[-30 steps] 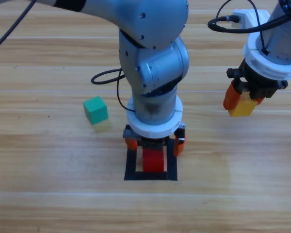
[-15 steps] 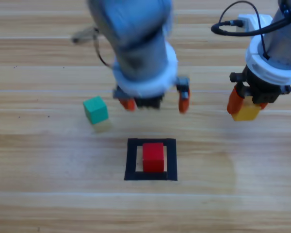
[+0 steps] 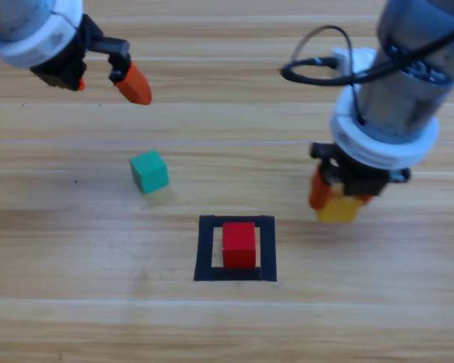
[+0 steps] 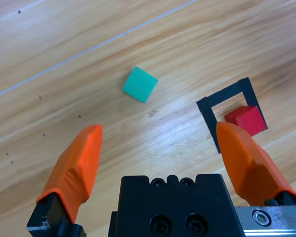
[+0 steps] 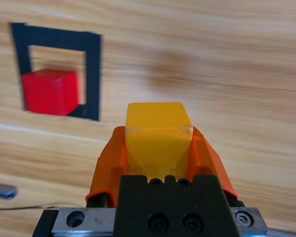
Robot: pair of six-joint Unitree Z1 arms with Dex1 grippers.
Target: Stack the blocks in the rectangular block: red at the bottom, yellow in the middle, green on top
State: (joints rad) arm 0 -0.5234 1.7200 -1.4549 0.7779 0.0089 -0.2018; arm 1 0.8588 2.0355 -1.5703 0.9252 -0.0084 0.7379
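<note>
The red cube [image 3: 239, 244] [image 5: 50, 92] sits inside the black tape square [image 3: 204, 249] [image 5: 92, 74] at the table's front middle. My right gripper [image 3: 339, 198] [image 5: 158, 137] is shut on the yellow cube [image 3: 340, 209] [image 5: 158, 129] and holds it above the table, just right of the square. The green cube [image 3: 150, 171] [image 4: 140, 84] lies on the wood to the left of the square and behind it. My left gripper [image 3: 106, 79] [image 4: 160, 129] hangs open and holds nothing at the far left, above and behind the green cube. Its wrist view also takes in the red cube [image 4: 245, 120] and the tape square [image 4: 207, 106].
A black cable [image 3: 318, 68] loops off the right arm's wrist. Bare wood lies around the square and along the front edge.
The left arm has lifted off the red cube and drawn back to the far left, jaws open. The right gripper has carried the yellow cube left and forward, closer to the square.
</note>
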